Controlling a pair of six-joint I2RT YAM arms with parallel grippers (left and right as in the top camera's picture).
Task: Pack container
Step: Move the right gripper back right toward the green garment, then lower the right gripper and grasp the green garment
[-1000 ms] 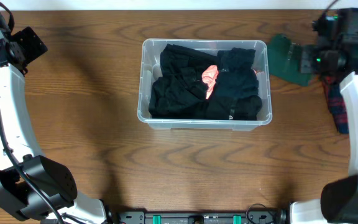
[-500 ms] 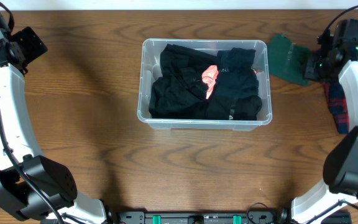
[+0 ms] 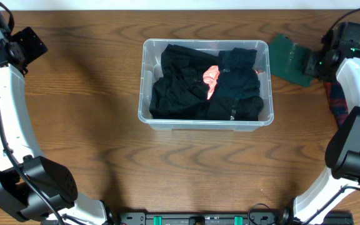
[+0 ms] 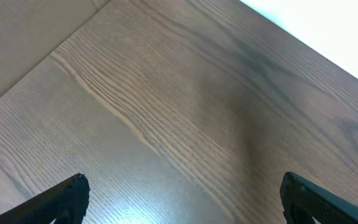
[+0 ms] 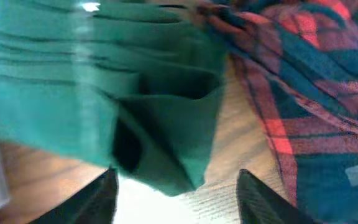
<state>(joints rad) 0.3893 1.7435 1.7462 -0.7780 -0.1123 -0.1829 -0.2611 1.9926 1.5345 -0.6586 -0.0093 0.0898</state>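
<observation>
The clear plastic container (image 3: 144,81) stands at the table's centre, filled with black garments (image 3: 186,87) and a bit of pink cloth (image 3: 211,77). A green garment (image 3: 287,57) lies right of it; in the right wrist view (image 5: 92,93) its folded edge sits just ahead of the fingers. A red-and-blue plaid garment (image 3: 338,106) lies at the far right, also in the right wrist view (image 5: 316,106). My right gripper (image 3: 314,62) (image 5: 176,190) is open and empty, over the green garment's right edge. My left gripper (image 3: 33,44) (image 4: 182,199) is open and empty over bare wood at the far left.
The wooden table's (image 3: 186,169) far edge meets a white surface (image 4: 328,25) behind the left arm. The arm bases stand at the front edge, either side of the middle.
My right arm has lowered its gripper toward the right edge of the green garment. The left arm and the container have not moved.
</observation>
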